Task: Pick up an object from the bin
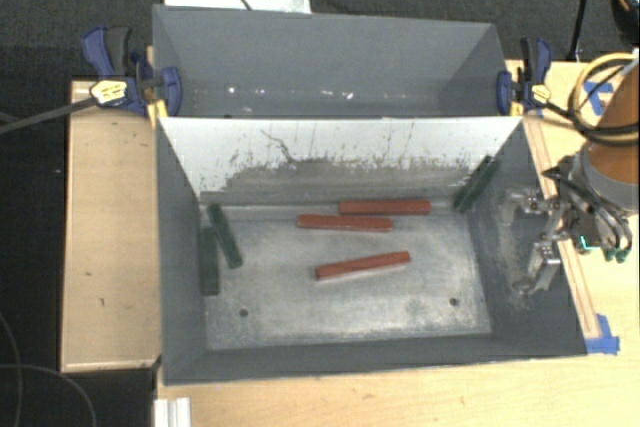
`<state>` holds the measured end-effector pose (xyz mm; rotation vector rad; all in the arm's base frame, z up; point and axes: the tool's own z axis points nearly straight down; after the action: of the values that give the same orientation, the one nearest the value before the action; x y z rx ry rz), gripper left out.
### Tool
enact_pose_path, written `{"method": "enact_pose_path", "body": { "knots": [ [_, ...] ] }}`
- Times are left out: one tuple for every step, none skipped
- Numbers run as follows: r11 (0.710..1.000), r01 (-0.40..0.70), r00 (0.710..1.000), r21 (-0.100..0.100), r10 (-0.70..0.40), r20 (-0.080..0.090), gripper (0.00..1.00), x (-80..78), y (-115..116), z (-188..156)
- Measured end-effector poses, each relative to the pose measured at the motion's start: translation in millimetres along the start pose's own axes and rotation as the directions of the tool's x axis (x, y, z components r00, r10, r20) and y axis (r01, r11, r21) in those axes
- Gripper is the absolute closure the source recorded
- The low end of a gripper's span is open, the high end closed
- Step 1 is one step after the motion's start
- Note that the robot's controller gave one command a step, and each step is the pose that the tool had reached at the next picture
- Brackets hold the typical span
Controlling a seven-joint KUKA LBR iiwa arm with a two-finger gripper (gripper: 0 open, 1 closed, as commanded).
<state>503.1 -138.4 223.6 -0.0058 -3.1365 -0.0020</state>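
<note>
My gripper [531, 277] hangs at the bin's right side, over the sloped right wall, with nothing visible in it. Nearest to it a dark green bar [474, 183] leans in the back right corner. Three red-brown bars lie on the floor to its left: one [385, 207] along the back wall, a second [345, 223] just in front of that one, and a third [362, 266] alone near the middle of the floor.
Two more dark green bars [224, 235] [208, 261] lie close together at the left wall. The arm comes in over the right rim, with cables above it.
</note>
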Motion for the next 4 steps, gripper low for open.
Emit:
{"method": "enact_pose_path", "body": {
  "knots": [
    [0.990, 0.138, 0.990, -0.002, -0.138, 0.004, 0.00, -29.9, 105, 66],
    [0.979, 0.204, 0.979, -0.001, -0.204, 0.011, 0.00, -45.1, 194, 80],
    [0.973, 0.229, 0.973, 0.002, -0.229, 0.003, 0.00, -34.3, 186, 96],
    [0.960, 0.281, 0.960, 0.001, -0.281, 0.000, 0.00, -26.5, 185, 157]
  ]
}}
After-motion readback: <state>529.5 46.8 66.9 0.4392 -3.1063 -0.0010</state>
